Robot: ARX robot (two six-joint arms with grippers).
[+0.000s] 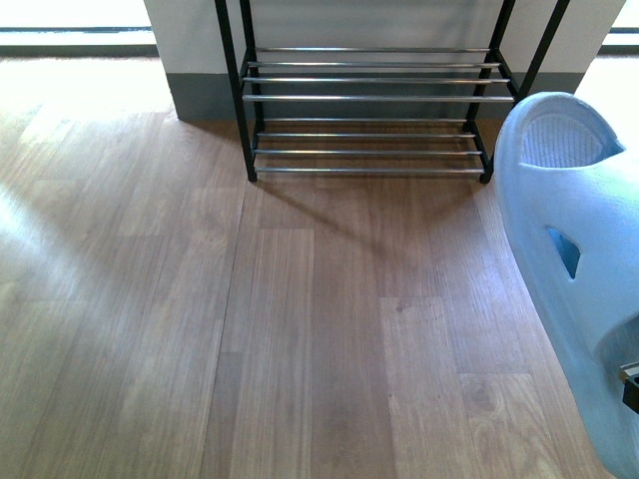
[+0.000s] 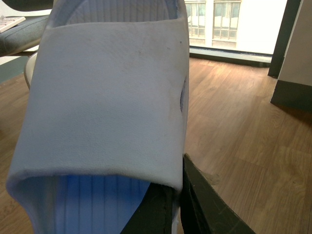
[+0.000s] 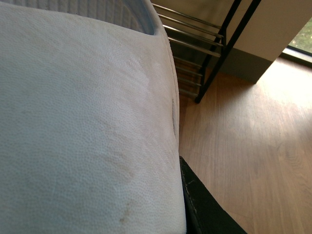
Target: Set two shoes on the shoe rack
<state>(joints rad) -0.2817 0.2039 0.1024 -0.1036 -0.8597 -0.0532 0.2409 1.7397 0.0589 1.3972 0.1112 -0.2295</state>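
looking forward from the chest camera, you see a black metal shoe rack with thin chrome bars (image 1: 367, 98) standing against a pale wall with a grey skirting band (image 1: 200, 95), at the far end of a brown wood-plank floor (image 1: 300, 329). two tiers of bars are in view; the top of the rack is cut off by the picture edge.

a pale blue rubber slide (image 1: 574, 269) fills the right edge of that view, lifted close to the camera. its dimpled footbed end points toward the rack's right leg but is apart from it. a small slot is cut in the side of its broad strap. a dark scrap of the right gripper (image 1: 631, 387) peeks from beneath it at the picture edge.

in the right wrist view the same slide's pebbled strap covers most of the picture. one black finger (image 3: 204, 209) presses against the strap's edge and the other is hidden, so your right gripper is clenched on this slide. the rack's bars and black leg show beyond it.

in the left wrist view a second pale blue slide (image 2: 107, 97) sits right at the camera, ribbed footbed visible under the strap. your left gripper (image 2: 178, 214) is clamped on the strap's edge, with dark fingers on either side. tall windows (image 2: 214, 22) lie behind.
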